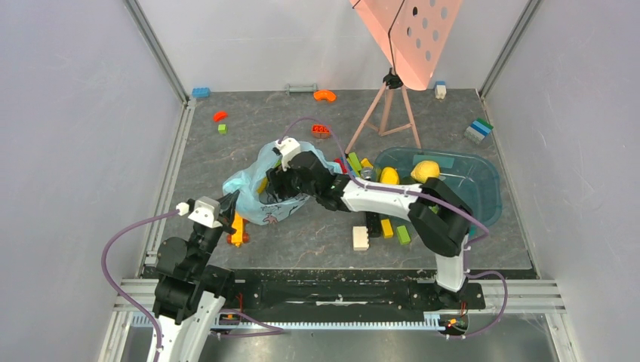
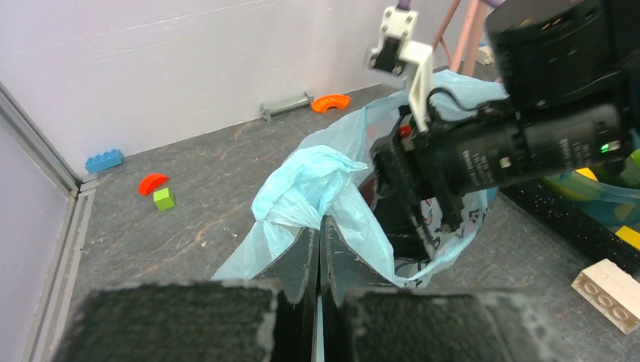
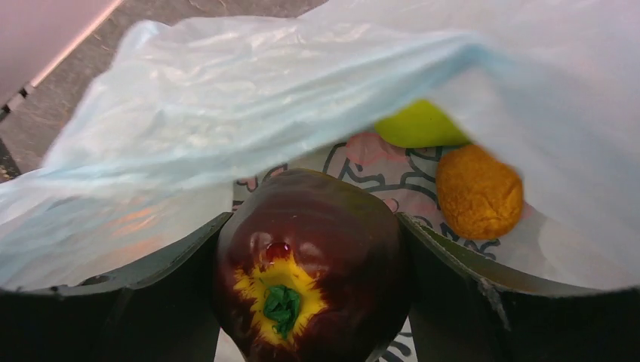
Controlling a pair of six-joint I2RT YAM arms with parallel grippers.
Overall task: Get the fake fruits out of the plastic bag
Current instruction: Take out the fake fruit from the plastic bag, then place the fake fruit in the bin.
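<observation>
The light blue plastic bag (image 1: pixel 247 183) lies crumpled left of centre. My left gripper (image 2: pixel 320 226) is shut on a fold of the plastic bag (image 2: pixel 302 181) at its near edge and holds it up. My right gripper (image 3: pixel 313 220) reaches inside the bag, its jaws closed against both sides of a dark maroon fruit (image 3: pixel 313 264) with a yellow and green stem end. Deeper in the bag lie a small orange (image 3: pixel 479 191) and a yellow-green fruit (image 3: pixel 419 126), half hidden under the plastic. A yellow lemon (image 1: pixel 425 170) sits in the tub.
A teal see-through tub (image 1: pixel 475 185) stands right of the bag. Toy bricks (image 1: pixel 361 237) lie scattered in front of it and near the right arm (image 1: pixel 377 196). A pink tripod (image 1: pixel 389 109) stands at the back. More bricks (image 1: pixel 200 92) lie along the far wall.
</observation>
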